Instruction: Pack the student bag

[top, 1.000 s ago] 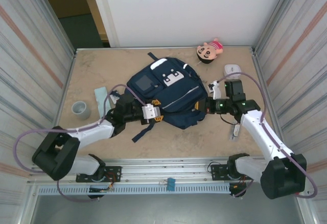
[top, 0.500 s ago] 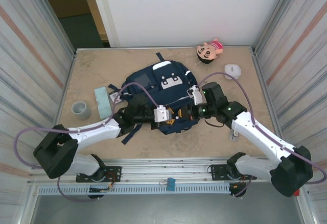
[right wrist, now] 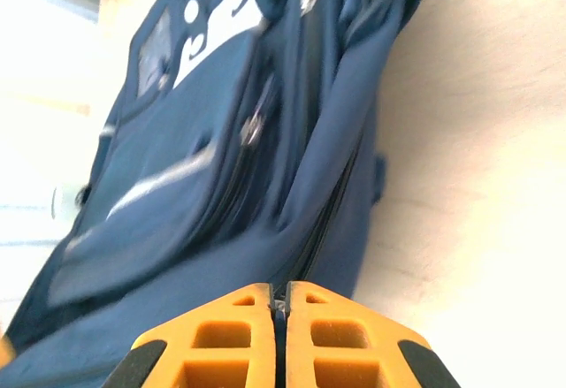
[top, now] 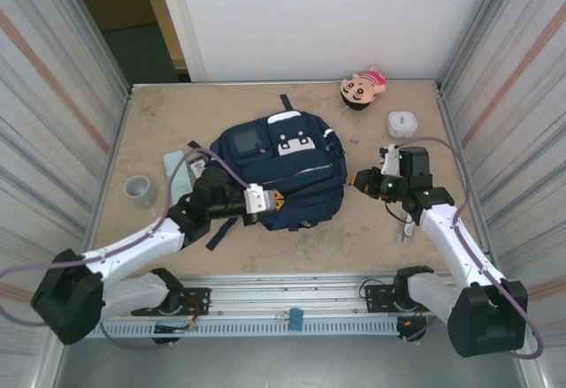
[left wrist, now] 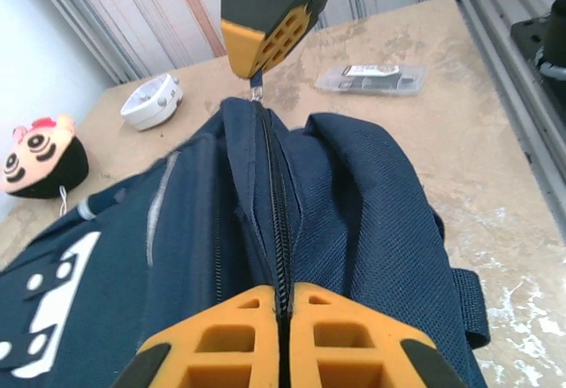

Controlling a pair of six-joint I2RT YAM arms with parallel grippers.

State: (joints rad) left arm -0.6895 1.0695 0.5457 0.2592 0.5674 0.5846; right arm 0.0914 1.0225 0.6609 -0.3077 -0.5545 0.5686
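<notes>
**Position of the work.** The student bag [top: 283, 163], a large navy-blue fabric backpack with white patches, lies flat at the centre of the surface [top: 168, 114]. Its patched end points far and its base points near. Nothing lies on top of it.

**Gripper state.**
- The left gripper [top: 275, 201] is clenched on the near-middle part of the bag. In the left wrist view its yellow fingers meet over the black zip track [left wrist: 274, 202], pinching the fabric there.
- The right gripper [top: 358, 178] is closed just beside the right edge of the bag. In the left wrist view a small metal zip pull [left wrist: 256, 96] hangs directly under its tip, so it appears to be gripping the pull by its cord. The contact itself is too small to confirm.

**Governing relation.** The zip track runs in a nearly straight line from the left gripper to the right gripper, across the near part of the bag. The two grippers therefore sit at opposite ends of one axis, left to right. The right arm is the nearer one to the pull. The left arm is the nearer one to the anchored end.

**Assessment.** The compartment looks closed. Opening probably requires drawing the pull along the track while the left gripper holds the fabric taut.

**Items outside the bag.** A plush doll [top: 363, 86] and a white round case [top: 402, 124] lie far right, well apart from the bag.
</notes>
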